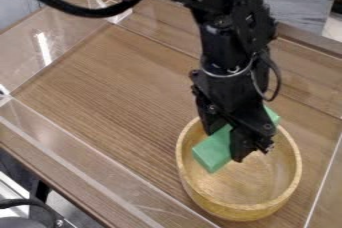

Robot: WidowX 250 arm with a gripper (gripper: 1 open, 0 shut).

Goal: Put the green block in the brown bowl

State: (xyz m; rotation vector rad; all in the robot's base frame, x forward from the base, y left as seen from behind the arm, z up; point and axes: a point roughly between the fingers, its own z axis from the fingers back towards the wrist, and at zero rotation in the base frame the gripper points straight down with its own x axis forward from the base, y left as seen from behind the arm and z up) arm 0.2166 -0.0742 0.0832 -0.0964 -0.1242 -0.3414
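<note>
Wood-grain tabletop, medium brown with straight streaks, ringed by a low clear plastic wall that throws glare along its edges. Pale, blurred room behind it.

Black robot arm comes in from the top, boxy joints, matte finish, cables along the side. Gripper points straight down, fingers part closed and clamped on the green block. Block is held, not loose.

Green block: plain bright green rectangular bar, smooth faces, sharp corners. Long axis tilted, running from lower left up toward upper right in the picture; lower left end dips inside the brown bowl, upper right end shows past the fingers near the far rim. Middle of the bar is hidden by the fingers. Cannot tell if the low end touches the bowl floor.

Brown bowl: round, light tan wood, visible grain, thick rim, much wider than the block. Sits on the table at lower right, directly under the gripper, near the front plastic wall.
</note>
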